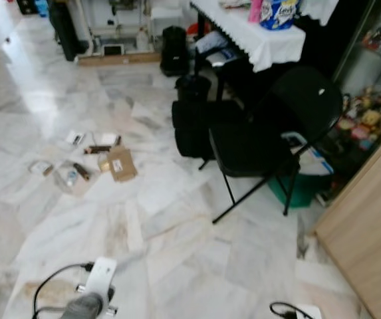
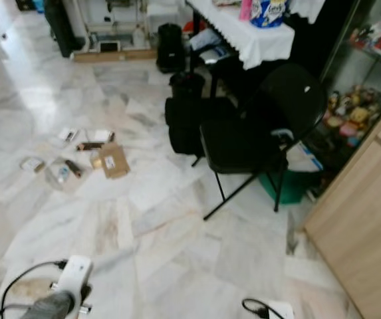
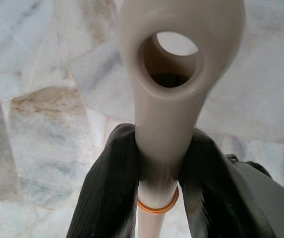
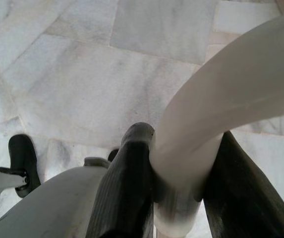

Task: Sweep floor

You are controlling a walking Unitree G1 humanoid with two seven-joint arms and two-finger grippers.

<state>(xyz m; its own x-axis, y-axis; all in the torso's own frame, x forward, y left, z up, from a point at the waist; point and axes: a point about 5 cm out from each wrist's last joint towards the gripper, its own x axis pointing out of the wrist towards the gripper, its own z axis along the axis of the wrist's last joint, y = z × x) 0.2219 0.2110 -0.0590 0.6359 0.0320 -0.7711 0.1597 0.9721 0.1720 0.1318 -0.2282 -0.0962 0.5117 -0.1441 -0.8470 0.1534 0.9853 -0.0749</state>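
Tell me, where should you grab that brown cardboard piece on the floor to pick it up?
Probably by an edge. The cardboard piece lies flat on the marble floor, so there is nothing to wrap around. Its near side faces bare tiles, while other scraps crowd its far and left sides, so coming from the near side looks easiest.

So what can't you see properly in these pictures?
- What the handles belong to: the left gripper is shut on a beige handle and the right gripper on a pale handle, but both wrist views cut off the working ends.
- The litter on the floor: too small and blurred in the eye views to name each piece.
- Behind the black chair: a green tub is mostly hidden.
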